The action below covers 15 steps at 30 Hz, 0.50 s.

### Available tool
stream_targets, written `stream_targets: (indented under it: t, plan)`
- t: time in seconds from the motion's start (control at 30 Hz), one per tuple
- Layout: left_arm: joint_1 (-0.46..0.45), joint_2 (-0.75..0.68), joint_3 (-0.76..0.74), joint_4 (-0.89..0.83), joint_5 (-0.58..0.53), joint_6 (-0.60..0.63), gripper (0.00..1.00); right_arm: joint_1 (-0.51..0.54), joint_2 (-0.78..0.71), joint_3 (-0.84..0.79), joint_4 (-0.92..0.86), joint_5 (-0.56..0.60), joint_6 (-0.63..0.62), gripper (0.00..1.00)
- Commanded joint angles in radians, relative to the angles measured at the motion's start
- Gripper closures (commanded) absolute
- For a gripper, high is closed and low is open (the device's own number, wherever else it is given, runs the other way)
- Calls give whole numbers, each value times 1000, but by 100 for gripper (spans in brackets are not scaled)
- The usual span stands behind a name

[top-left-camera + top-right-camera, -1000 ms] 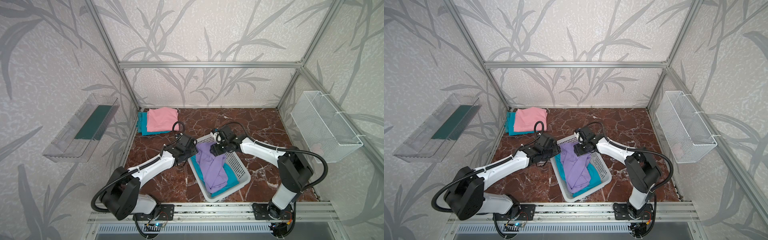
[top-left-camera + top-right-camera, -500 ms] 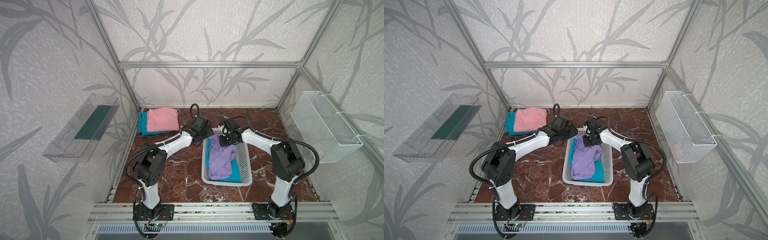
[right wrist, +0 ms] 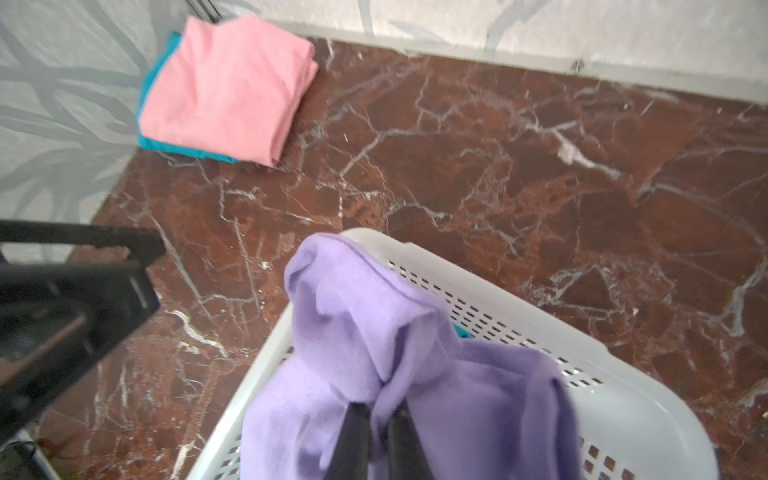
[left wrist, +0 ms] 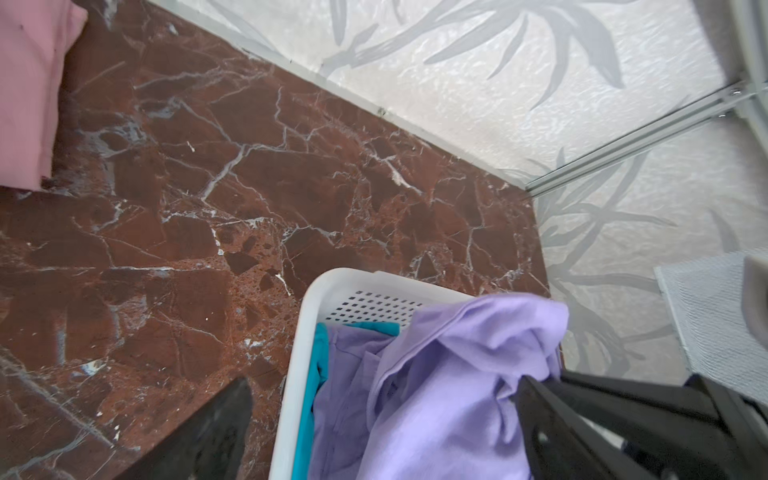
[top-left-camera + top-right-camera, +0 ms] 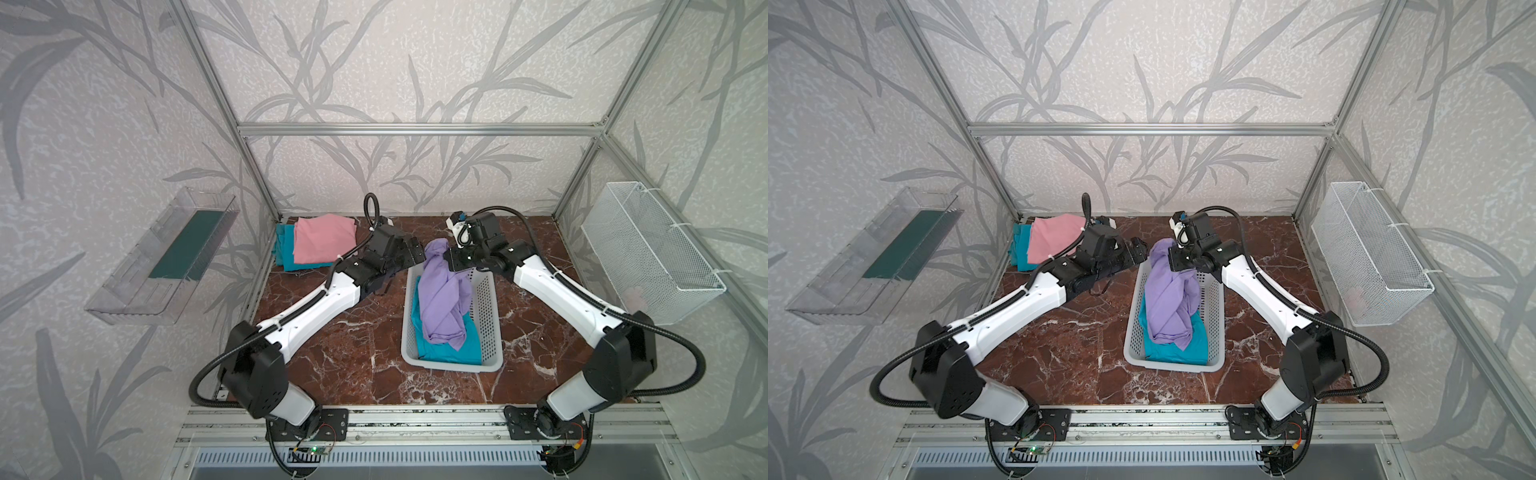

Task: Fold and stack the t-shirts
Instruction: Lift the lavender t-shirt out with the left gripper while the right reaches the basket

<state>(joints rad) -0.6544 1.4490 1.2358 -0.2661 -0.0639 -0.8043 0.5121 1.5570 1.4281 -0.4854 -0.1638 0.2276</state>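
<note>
Basket [image 5: 487, 291] on the bench [image 5: 353, 332], both top views: the lavender shirt [image 5: 440, 291] rises out of its far end. The right fingers [image 5: 453, 262] are pressed together on the shirt's top bunch, just above the basket's far rim. The left fingers [image 5: 1139, 254] hang spread wide just beside that bunch, touching nothing I can make out. A teal shirt [image 5: 451, 353] lies under the lavender one inside the basket. Well beyond the basket's far left corner, a pink shirt [image 5: 324, 239] sits folded on a folded teal shirt [image 5: 284, 249].

Left wrist view: fingers [image 4: 220, 432] far apart, the lavender bunch showing between them, not gripped, basket rim beneath.

Right wrist view: fingers [image 3: 357, 436] pinching a thick fold, the rest trailing down into the basket.

The worry, as I judge it, is that single bunched grip. Lifted like this, the shirt comes up as a twisted rope that is hard to spread. The trailing cloth may drag the teal shirt along or tip the light basket, and a thick pinch could slip.
</note>
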Motion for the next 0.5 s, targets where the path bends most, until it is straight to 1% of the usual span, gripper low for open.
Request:
stream_targets:
  t: [0.0, 0.13, 0.2, 0.3, 0.4, 0.47]
  plan:
    - [-77, -67, -59, -42, -27, 55, 1, 4, -31, 37, 17, -73, 45, 100]
    - [-172, -85, -82, -3, 13, 99, 1, 3, -40, 40, 38, -159, 103, 100]
    - [-196, -64, -86, 27, 37, 107, 1, 4, -40, 35, 64, -223, 144, 100]
    - [-208, -7, -73, 67, 66, 120, 1, 3, -35, 37, 90, -309, 200, 100]
    - [-210, 50, -26, 60, 32, 144, 1, 4, -41, 34, 110, -378, 249, 100]
    - [-211, 79, 16, 5, -55, 149, 2, 4, -54, 26, 118, -405, 274, 100]
